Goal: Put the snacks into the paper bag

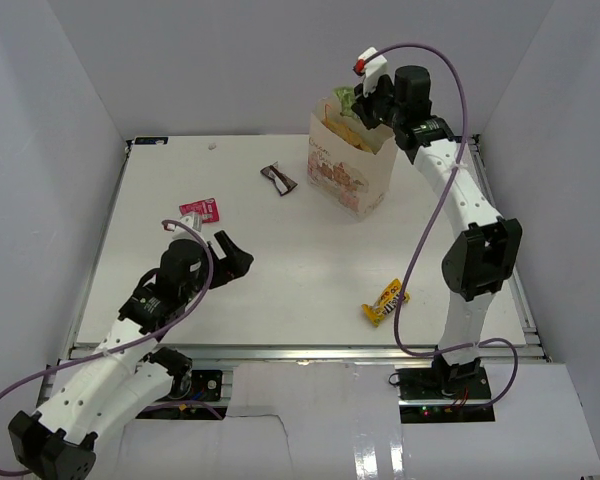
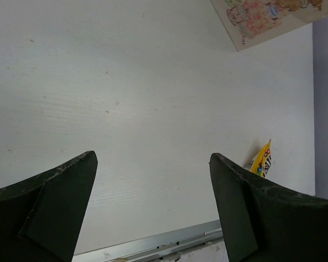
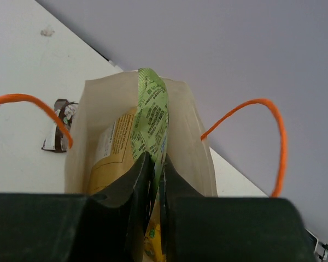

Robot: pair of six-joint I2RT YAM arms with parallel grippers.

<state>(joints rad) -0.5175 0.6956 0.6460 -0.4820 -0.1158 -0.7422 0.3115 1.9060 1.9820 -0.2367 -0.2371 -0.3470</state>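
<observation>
Right pincer (image 3: 157,159) clamped on crinkly green wrapper (image 3: 150,103) in cream paper bag (image 3: 194,136) mouth, left pincer (image 2: 152,158) spread wide

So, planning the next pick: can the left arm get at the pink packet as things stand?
Probably yes: the left gripper is open and empty, and the pink packet lies flat close by, with nothing covering it.

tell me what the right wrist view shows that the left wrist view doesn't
Only right wrist: the right gripper shut on a green packet at the bag's open mouth, a chip bag inside, both cord handles, and a brown wrapper on the table.
Only left wrist: the open left gripper, holding nothing, and the yellow M&M's pouch.
Both: the bag, seen from its printed side in the left wrist view, and the white table.
</observation>
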